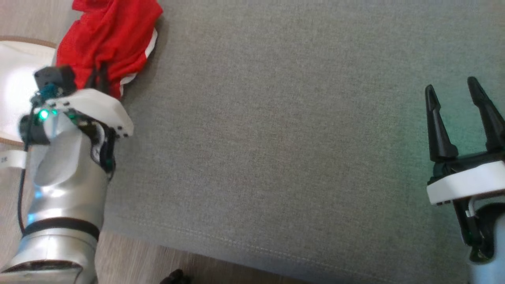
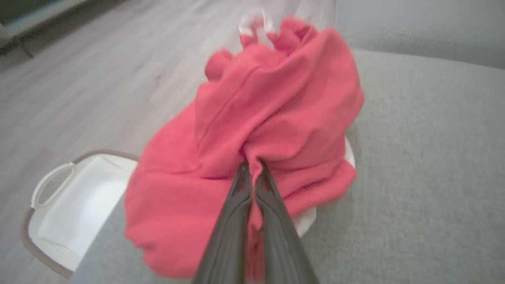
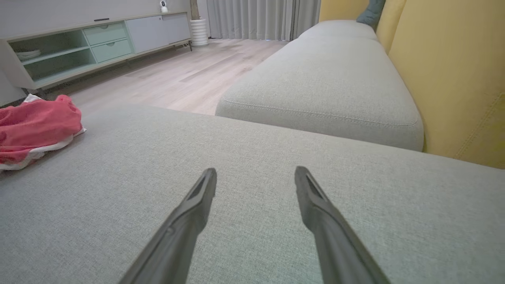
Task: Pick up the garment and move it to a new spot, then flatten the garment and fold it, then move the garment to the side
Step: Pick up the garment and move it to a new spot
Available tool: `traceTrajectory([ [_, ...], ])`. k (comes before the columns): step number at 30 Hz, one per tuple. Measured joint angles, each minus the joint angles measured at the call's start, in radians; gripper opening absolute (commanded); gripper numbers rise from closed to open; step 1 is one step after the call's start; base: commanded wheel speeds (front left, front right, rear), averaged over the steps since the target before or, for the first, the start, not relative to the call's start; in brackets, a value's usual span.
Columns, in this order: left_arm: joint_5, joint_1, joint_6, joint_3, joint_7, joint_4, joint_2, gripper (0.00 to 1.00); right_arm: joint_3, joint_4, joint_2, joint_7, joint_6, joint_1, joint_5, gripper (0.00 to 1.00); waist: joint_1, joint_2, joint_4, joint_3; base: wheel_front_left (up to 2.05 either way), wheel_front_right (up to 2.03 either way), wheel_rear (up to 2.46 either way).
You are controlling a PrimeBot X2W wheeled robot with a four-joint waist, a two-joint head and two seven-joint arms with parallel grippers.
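Pinching red garment [image 2: 268,110] with left gripper [image 2: 252,164] at grey cushion [image 1: 276,138] corner; holding right gripper [image 1: 451,86] spread over same cushion.

Red garment [image 2: 252,118]: one
White basket [image 2: 55,221]: one
Grippers: two, the left gripper [image 2: 252,165] and the right gripper [image 3: 255,170]
Fingers [image 3: 189,221] per gripper: two
Grey seat cushions [image 3: 323,79]: two, side by side
Sideboard [image 3: 98,39]: one
White ribbed pot [image 3: 199,31]: one

garment [image 1: 108,37]: red fabric with white trim
state: crumpled in a heap, one fold pinched in the left gripper [image 2: 252,165]
place: on the grey sofa cushion [image 1: 296,138], at its left edge
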Motion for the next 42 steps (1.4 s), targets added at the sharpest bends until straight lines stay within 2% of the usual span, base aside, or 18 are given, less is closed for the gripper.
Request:
traceTrajectory([
  [6,0.04,0.078,0.058,0.01,-0.001,-0.3,0.032,0.0,-0.011,0.026,0.021,-0.031,0.0,0.01,0.009,1.0,0.0,0.0,0.001,-0.074,0.0,0.0,0.0],
  [14,0.078,0.316,0.084,0.035,-0.002,-0.663,0.057,0.0,-0.014,0.061,0.061,-0.062,0.0,0.073,0.019,1.0,-0.0001,0.0,-0.006,-0.205,0.0,0.0,0.0],
  [17,0.079,0.366,0.088,0.034,-0.002,-0.742,0.057,0.0,-0.009,0.061,0.067,-0.07,0.0,0.085,0.027,1.0,-0.0001,0.0001,-0.012,-0.235,0.0,0.0,0.0],
  [26,0.077,0.62,0.115,0.023,0.037,-1.061,0.045,0.0,0.008,0.063,0.088,-0.081,0.0,0.109,0.035,1.0,-0.0001,0.0001,-0.11,-0.293,0.0,0.0,0.0],
  [30,0.075,0.664,0.107,-0.035,0.078,-1.127,0.026,0.0,0.026,0.066,0.09,-0.088,0.0,0.109,0.04,1.0,-0.0001,0.0001,-0.17,-0.298,0.0,0.0,0.0],
  [34,0.066,0.664,0.077,-0.098,0.098,-1.128,0.003,0.0,0.04,0.076,0.091,-0.098,0.0,0.106,0.053,1.0,-0.0001,0.0001,-0.237,-0.296,0.0,0.0,0.0],
  [38,0.063,0.622,0.032,-0.194,0.103,-1.085,-0.03,0.0,0.051,0.088,0.092,-0.111,0.0,0.104,0.067,1.0,-0.0001,0.0001,-0.312,-0.283,0.0,0.0,0.0],
  [42,0.058,0.549,0.019,-0.258,0.105,-1.034,-0.053,0.0,0.061,0.106,0.092,-0.127,0.0,0.103,0.096,1.0,-0.0001,0.0001,-0.392,-0.259,0.0,0.0,0.0],
])
